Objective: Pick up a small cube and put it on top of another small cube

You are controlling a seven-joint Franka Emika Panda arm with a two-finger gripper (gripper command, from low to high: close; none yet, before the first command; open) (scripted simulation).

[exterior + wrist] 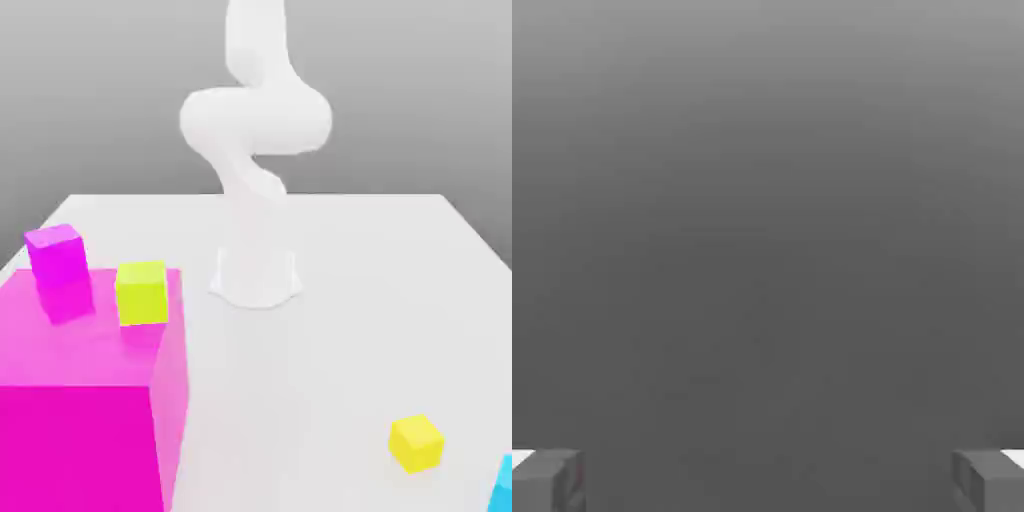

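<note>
A small yellow cube (416, 443) lies on the white table (380, 300) toward the exterior view's right front. A small lime cube (141, 292) and a small magenta cube (57, 255) rest on top of a big magenta block (80, 400) at the exterior view's left. A cyan cube (503, 485) is cut off by the frame's right edge. The white arm (255, 120) rises from its base at the table's back and leaves the frame upward. In the hand view my gripper (768, 480) is open, its grey fingertips (547, 478) far apart with nothing but grey background between them.
The big magenta block is tall and takes up the table's left front corner. The arm's base (256, 280) stands at the middle back of the table.
</note>
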